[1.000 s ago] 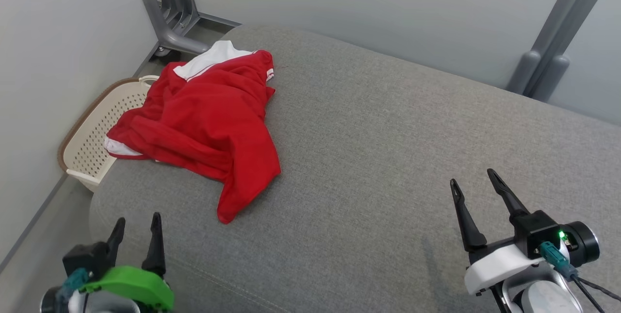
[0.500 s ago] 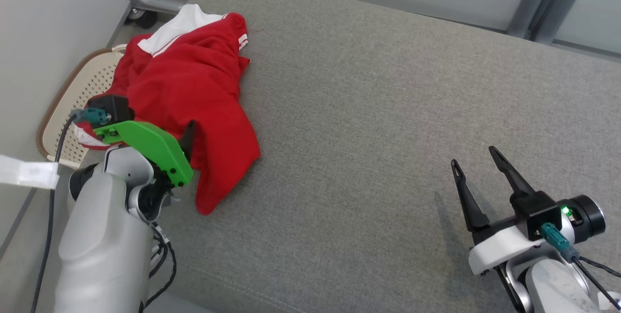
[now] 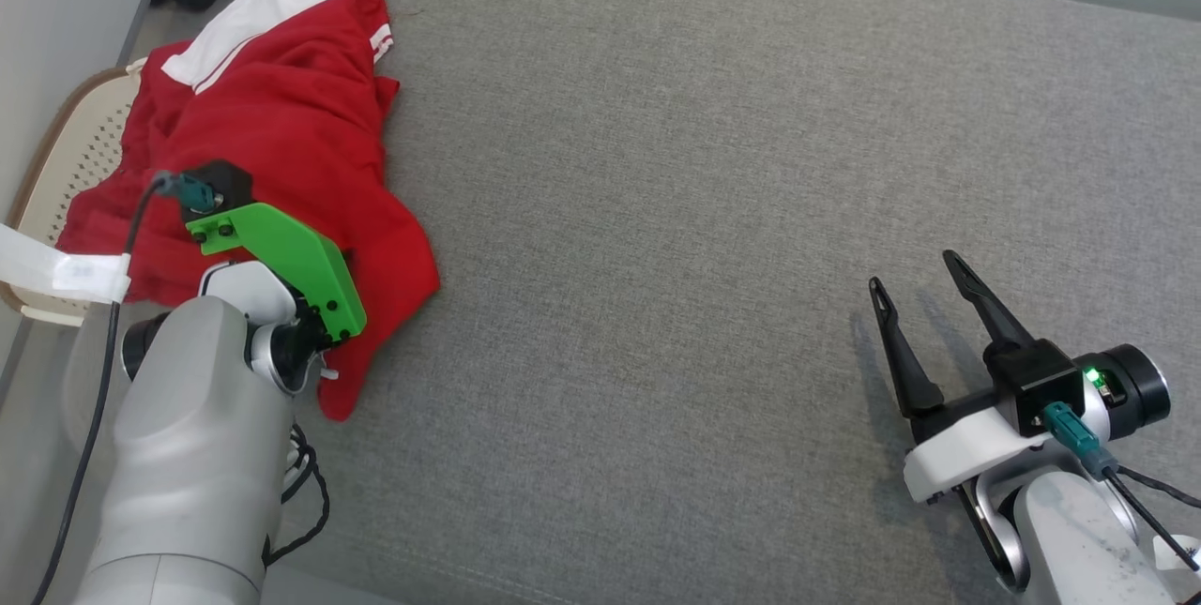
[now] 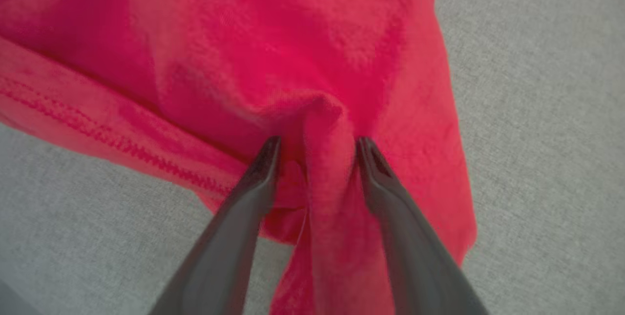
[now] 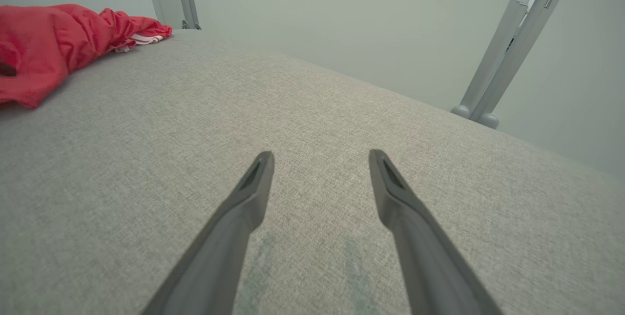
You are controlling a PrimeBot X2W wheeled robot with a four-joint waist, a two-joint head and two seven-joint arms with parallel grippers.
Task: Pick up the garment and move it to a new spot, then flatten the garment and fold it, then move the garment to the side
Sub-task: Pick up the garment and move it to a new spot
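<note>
A crumpled red garment (image 3: 281,117) with white collar and trim lies at the far left of the grey cushion (image 3: 704,164), partly hanging over the left edge. My left arm with its green mount (image 3: 281,253) reaches down onto the garment's near part. In the left wrist view my left gripper (image 4: 317,146) is open, pressed into the garment (image 4: 293,61), with a raised fold of red cloth between the two fingers. My right gripper (image 3: 915,267) hovers open over bare cushion at the lower right, far from the garment (image 5: 44,46), with nothing between its fingers (image 5: 259,183).
A cream perforated basket (image 3: 66,145) sits on the floor left of the cushion, under the garment's edge. Grey metal frame posts (image 5: 508,46) stand behind the cushion by the wall. A cable with a white tag (image 3: 56,272) hangs from my left arm.
The head camera has tilted down. My left arm has come up from the lower left and pushed its fingers into the garment's near part. The right gripper has come down a little.
</note>
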